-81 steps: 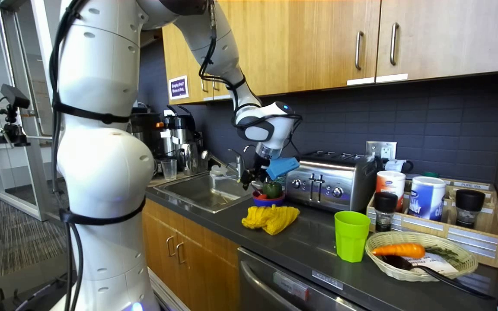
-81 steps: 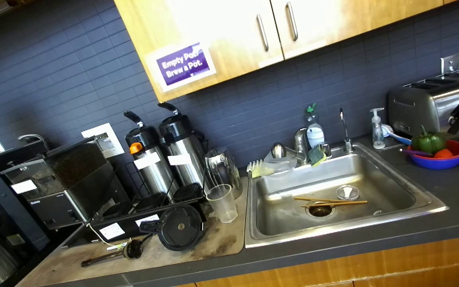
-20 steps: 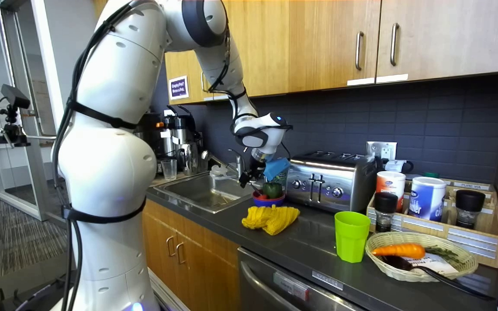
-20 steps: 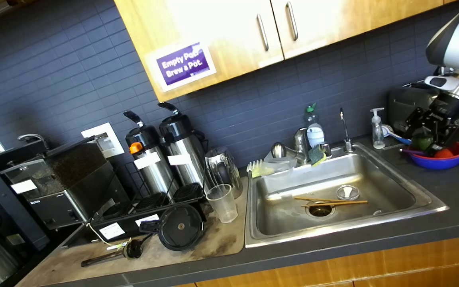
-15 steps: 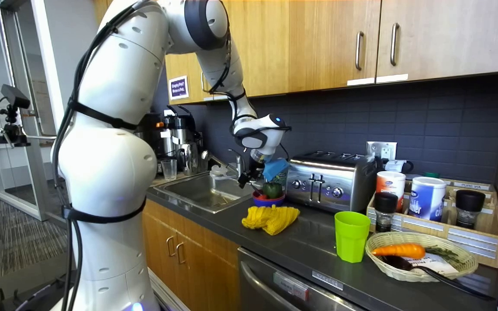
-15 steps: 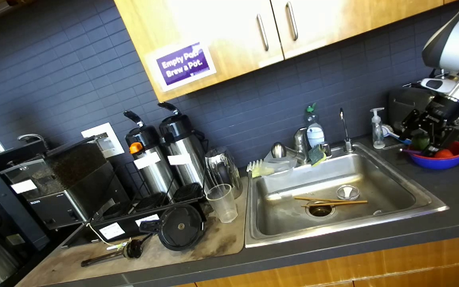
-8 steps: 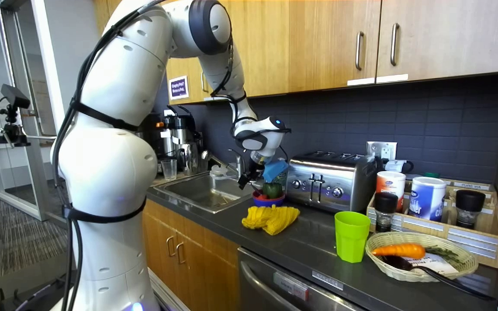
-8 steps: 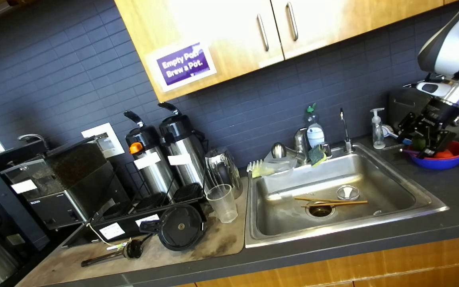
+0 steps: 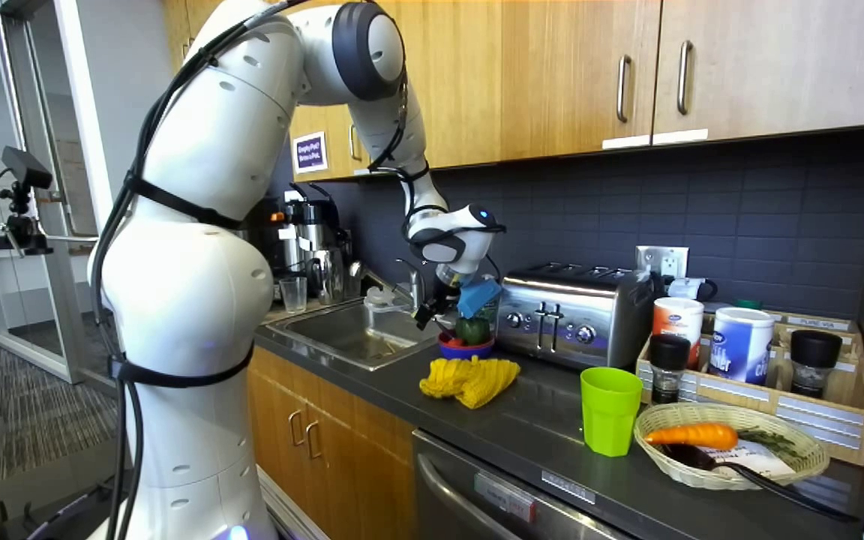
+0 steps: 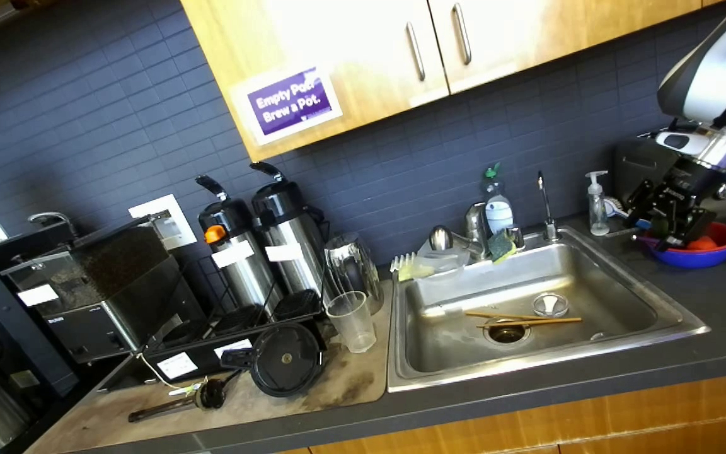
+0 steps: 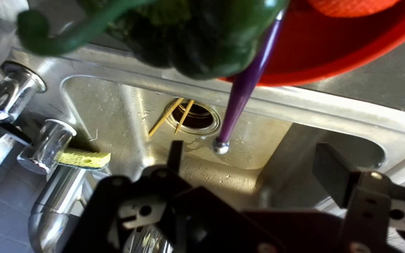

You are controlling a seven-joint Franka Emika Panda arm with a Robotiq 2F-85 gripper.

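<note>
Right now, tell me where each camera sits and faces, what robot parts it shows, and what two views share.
An exterior view: beside the white arm, higher than the counter, facing the toaster; most of the arm shows.
An exterior view: in front of the counter, tilted, facing the sink; the arm's end and gripper show at the picture's right.
Wrist view: behind the gripper, looking down past the bowl into the sink; open fingers show.
Shared by both exterior views: toaster, sink, bowl.
</note>
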